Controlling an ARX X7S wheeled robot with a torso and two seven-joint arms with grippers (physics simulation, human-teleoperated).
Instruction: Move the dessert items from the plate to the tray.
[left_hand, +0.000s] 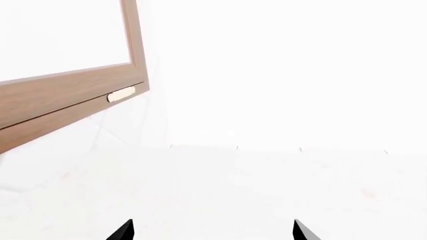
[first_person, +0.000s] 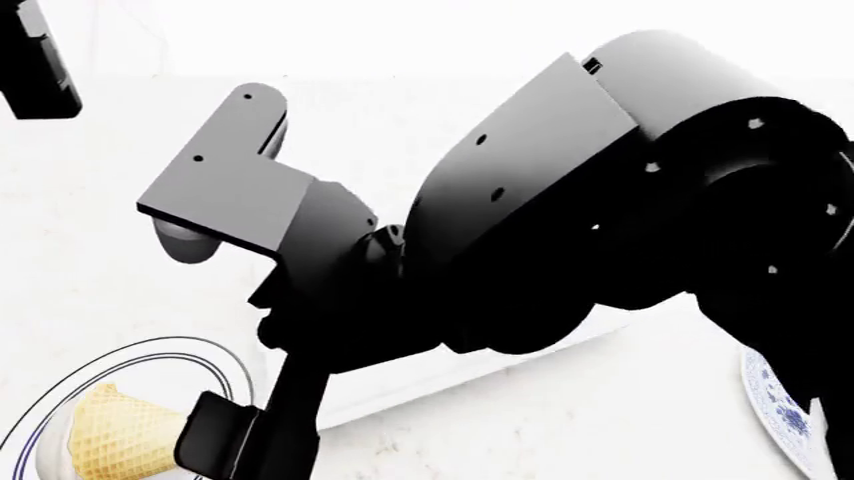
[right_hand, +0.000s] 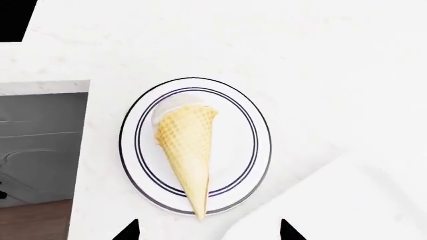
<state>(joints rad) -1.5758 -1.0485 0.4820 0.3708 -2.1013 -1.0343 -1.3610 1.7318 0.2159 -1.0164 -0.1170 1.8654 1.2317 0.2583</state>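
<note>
Your waffle cone (right_hand: 185, 150) lies flat on the ringed plate (right_hand: 250, 125), tip toward your right gripper (right_hand: 210, 231), which hangs wide open, empty. Tray (right_hand: 347, 200) corner just beside the plate.

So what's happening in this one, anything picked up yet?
Nothing is picked up yet. The right gripper hangs open above the round plate with dark rim lines, where the waffle cone lies on its side, white ice cream at its wide end. The tip of the cone points toward the gripper. A corner of the white tray sits just beside the plate. The left gripper is open too, off over bare white countertop near a wood-framed window. No second dessert is visible.
</note>
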